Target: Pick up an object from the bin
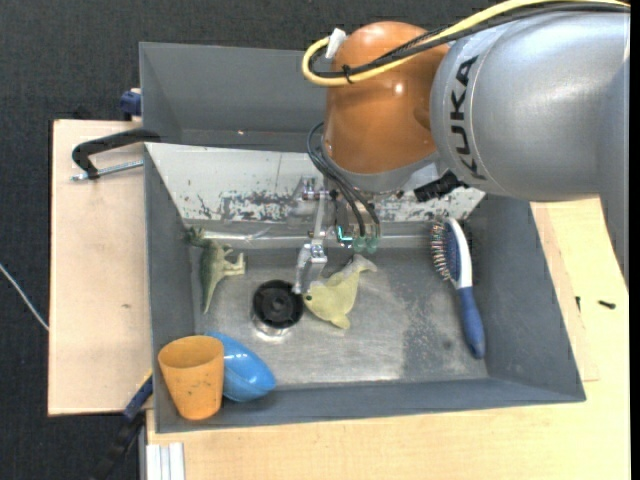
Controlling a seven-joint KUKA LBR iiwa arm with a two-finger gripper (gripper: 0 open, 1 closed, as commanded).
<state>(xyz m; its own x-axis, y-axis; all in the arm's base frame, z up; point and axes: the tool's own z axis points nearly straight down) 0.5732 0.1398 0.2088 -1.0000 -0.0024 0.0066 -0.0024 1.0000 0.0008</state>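
grey metal bin (pixel 430 343), sloped walls, dark floor behind. contents: orange cup (pixel 192 375) and blue rounded piece (pixel 248 373), lower left corner; pale green toy figure (pixel 214 270), left; black round cap (pixel 275 303), centre; pale yellow soft piece (pixel 337 298), just beside the cap; blue-handled brush (pixel 461 283), right. jaws: low over the centre, at the yellow piece's upper edge; opening cannot be told. step, as judged: settling onto a grasp, nothing lifted. next move calls for closing on the yellow piece clear of the cap, then a straight lift.

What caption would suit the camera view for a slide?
KUKA gripper low over a pale yellow soft thing beside a black round cap; blue brush on the right.
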